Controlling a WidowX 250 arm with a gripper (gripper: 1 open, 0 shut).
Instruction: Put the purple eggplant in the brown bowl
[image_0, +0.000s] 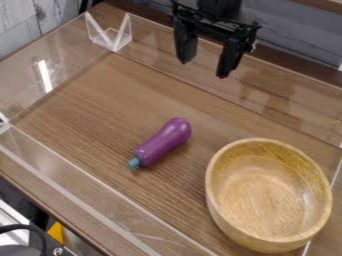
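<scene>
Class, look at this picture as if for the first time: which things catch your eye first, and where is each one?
The purple eggplant stands out most, lying on the wooden table near the middle with its teal stem toward the lower left. To its right, at the lower right, sits the big brown bowl, with nothing in it. At the top, the black gripper hangs open above the table, apart from both.
</scene>
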